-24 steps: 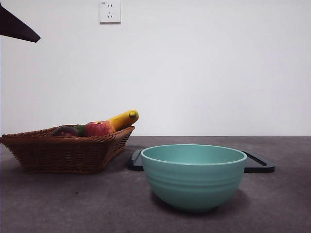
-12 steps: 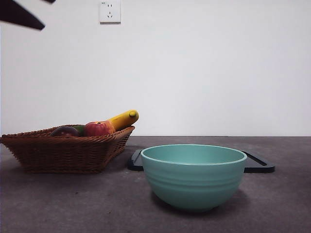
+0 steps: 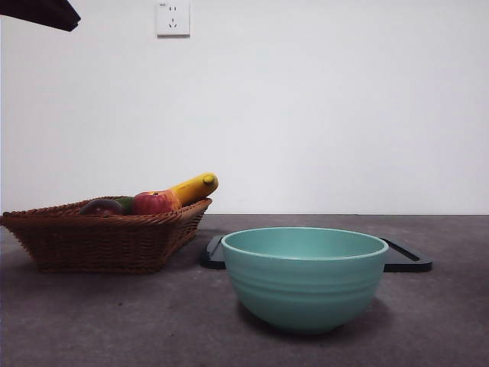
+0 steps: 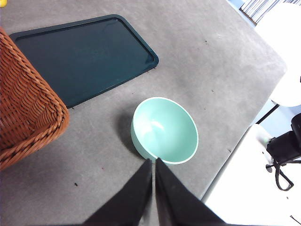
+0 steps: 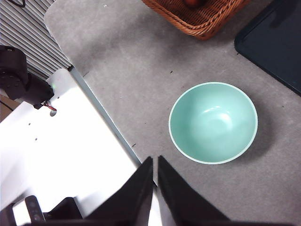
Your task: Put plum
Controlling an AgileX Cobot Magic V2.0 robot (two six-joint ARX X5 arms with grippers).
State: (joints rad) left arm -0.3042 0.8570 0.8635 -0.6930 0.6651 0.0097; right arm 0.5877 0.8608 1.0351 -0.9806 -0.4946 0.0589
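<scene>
The plum (image 3: 102, 206) lies in the wicker basket (image 3: 99, 241) at the left, beside the apple (image 3: 155, 202). Both pincers, left pincer (image 4: 154, 162) and right pincer (image 5: 155, 160), hang high over the counter, closed and empty, so nothing is gripped yet.

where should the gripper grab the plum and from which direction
Probably from above, jaws closing across the plum's round middle. It sits low in the wicker basket, only its top showing over the rim, with the red apple close beside it, so a sideways approach looks blocked. The grip axis should avoid the apple side.
</scene>
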